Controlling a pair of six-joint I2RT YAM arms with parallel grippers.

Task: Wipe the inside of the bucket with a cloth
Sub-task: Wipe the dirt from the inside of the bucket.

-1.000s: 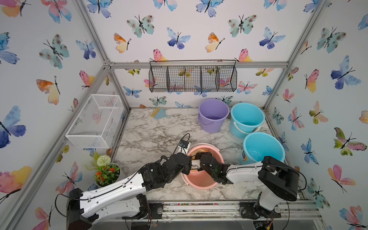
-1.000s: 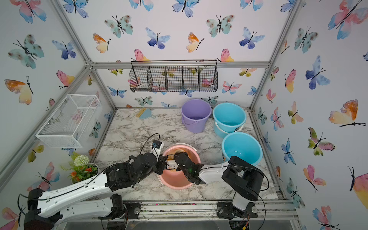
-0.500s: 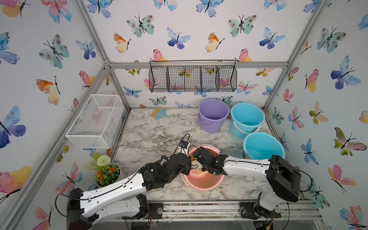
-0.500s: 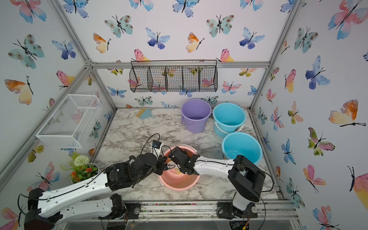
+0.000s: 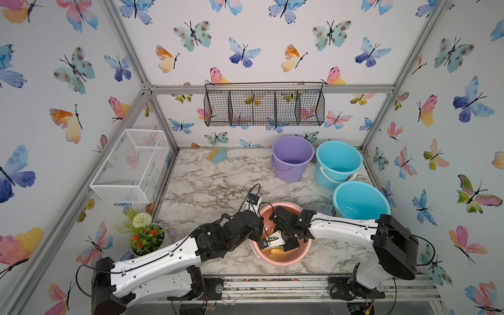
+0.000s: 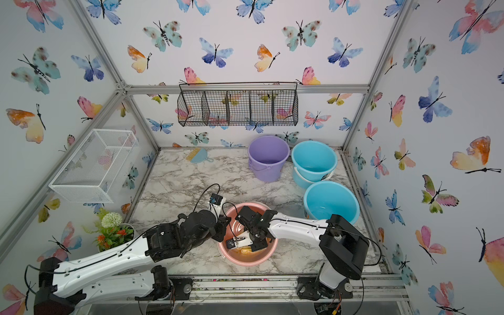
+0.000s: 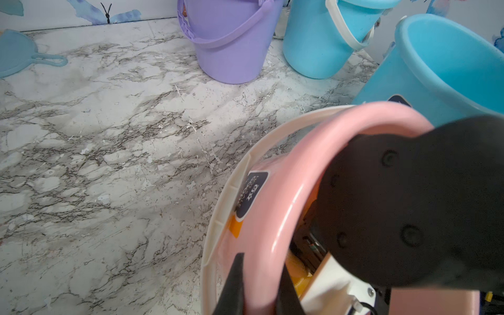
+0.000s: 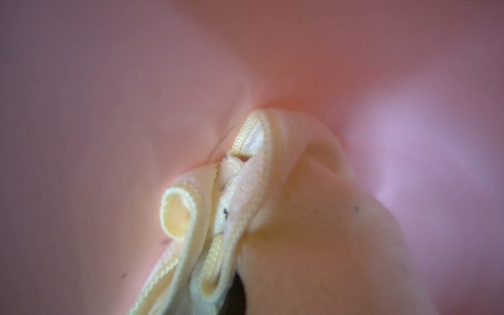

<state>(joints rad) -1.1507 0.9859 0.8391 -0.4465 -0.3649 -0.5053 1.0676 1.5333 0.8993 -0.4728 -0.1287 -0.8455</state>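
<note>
Right jaws clamp crumpled terry cloth (image 8: 272, 218); left jaws pinch glossy bucket (image 7: 272, 218) rim.

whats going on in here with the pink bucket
The left gripper clamps the rim of the pink bucket, steadying it on the marble table. The right gripper reaches down inside, shut on the pale yellow cloth, pressing it against the bucket's inner surface. The wipe looks under way.

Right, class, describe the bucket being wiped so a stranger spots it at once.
Start at the marble tabletop's near edge, between the left arm and the right arm. There stands the only pink bucket; the purple bucket and two blue buckets sit farther back.
</note>
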